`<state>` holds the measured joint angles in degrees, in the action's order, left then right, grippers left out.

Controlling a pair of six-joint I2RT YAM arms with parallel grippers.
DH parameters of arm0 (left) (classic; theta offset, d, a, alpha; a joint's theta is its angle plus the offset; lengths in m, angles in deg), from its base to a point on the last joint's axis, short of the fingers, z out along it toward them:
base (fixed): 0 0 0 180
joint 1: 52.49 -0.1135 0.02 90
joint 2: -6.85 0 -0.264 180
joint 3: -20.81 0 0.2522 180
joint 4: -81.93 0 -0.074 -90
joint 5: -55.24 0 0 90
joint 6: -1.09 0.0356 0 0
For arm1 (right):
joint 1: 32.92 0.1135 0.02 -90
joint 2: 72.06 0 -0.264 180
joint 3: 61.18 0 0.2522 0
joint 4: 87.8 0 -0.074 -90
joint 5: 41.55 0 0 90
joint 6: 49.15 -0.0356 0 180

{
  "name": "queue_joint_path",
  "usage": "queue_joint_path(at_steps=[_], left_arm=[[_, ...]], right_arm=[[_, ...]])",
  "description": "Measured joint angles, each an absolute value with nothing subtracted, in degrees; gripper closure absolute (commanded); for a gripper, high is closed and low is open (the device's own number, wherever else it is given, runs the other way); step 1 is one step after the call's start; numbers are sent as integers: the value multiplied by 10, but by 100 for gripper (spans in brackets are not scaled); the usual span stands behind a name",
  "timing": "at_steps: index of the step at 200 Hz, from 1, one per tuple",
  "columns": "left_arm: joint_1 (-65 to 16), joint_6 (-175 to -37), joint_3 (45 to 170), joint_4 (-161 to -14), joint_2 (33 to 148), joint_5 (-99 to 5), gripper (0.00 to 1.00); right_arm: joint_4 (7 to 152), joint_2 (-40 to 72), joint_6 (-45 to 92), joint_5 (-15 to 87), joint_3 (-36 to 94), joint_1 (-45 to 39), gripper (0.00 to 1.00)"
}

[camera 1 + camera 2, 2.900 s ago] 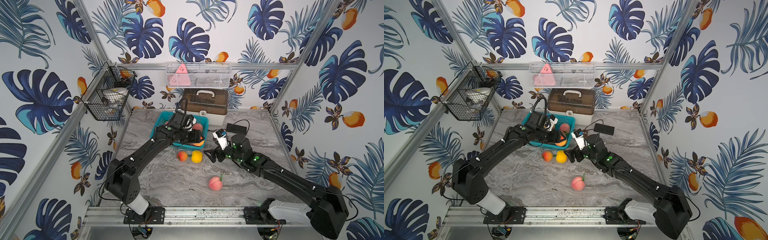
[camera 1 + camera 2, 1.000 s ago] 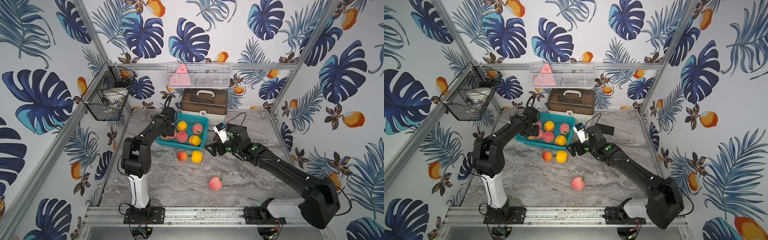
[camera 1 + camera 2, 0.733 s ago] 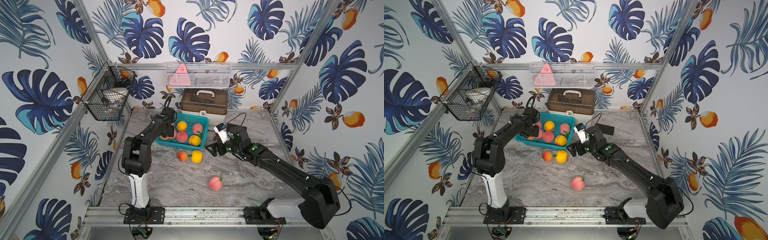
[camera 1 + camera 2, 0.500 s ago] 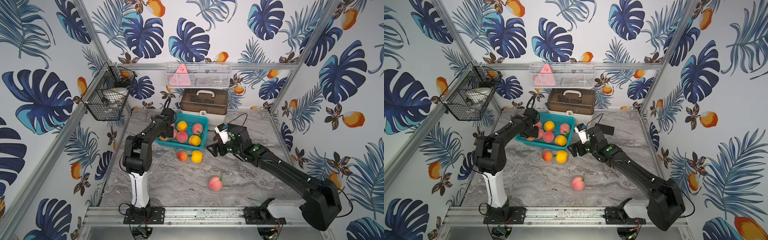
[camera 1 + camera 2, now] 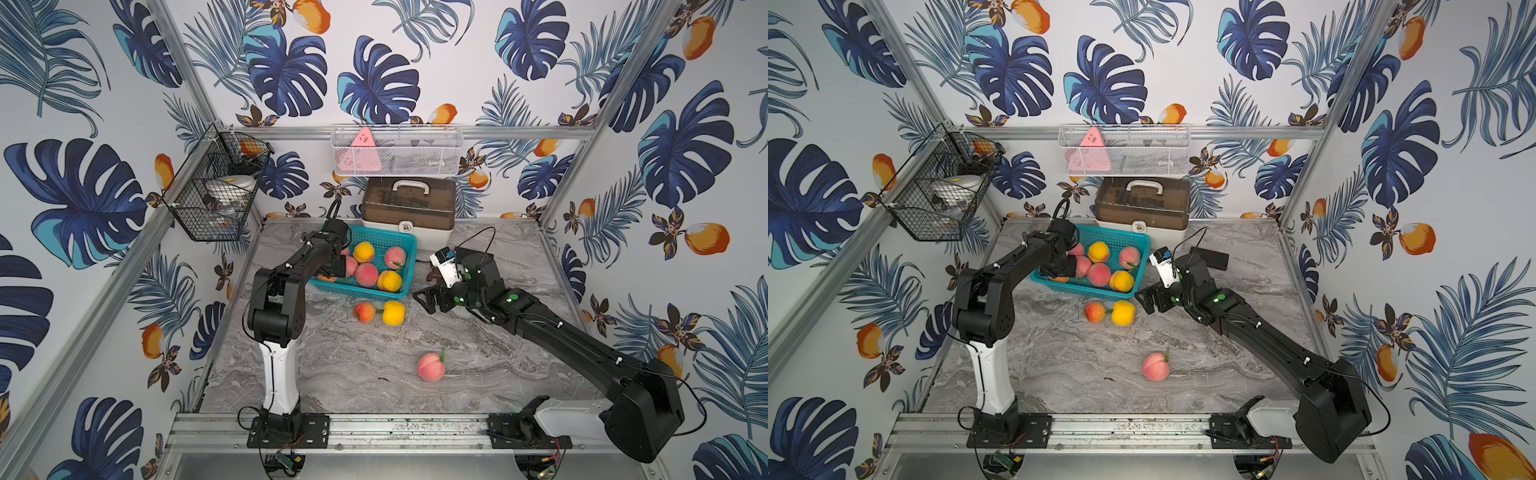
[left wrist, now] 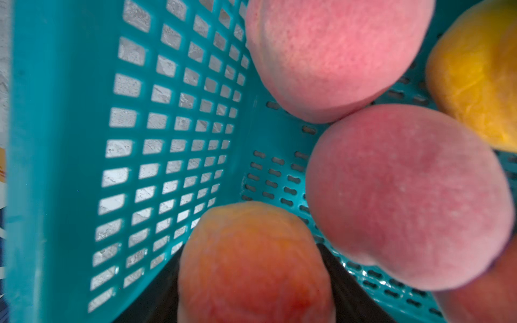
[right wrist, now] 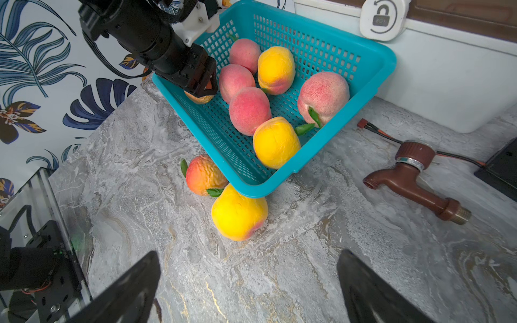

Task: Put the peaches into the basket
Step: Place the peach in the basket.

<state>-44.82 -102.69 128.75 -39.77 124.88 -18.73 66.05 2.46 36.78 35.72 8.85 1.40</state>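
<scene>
Left end effector (image 7: 205, 89) is clamping an orange peach (image 6: 251, 260) inside the basket (image 7: 390, 63); I'm guessing it's light and squishy, so I'm gripping across its middle.

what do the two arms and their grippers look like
Both arms are black. The left arm has a white lower link; the right arm a white base shell and green dots near its wrist. Each wrist carries a looping black cable. The left gripper and right gripper are black.

Robot lab test cell, aluminium frame (image 5: 519, 132), leaf-print wall panels (image 5: 457, 50), marble-look tabletop (image 5: 353, 357), front mounting rail (image 5: 395, 428)
</scene>
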Motion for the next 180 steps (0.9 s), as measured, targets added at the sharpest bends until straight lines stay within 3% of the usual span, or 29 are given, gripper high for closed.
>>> queue_joint_path(at_steps=[152,180], left_arm=[[-451,-1027,1262,-417,1252,-211,27],[-451,-1027,1262,-418,1250,-215,19]], right_arm=[[658,5,368,356,88,8,0],[655,1,368,357,94,6,0]])
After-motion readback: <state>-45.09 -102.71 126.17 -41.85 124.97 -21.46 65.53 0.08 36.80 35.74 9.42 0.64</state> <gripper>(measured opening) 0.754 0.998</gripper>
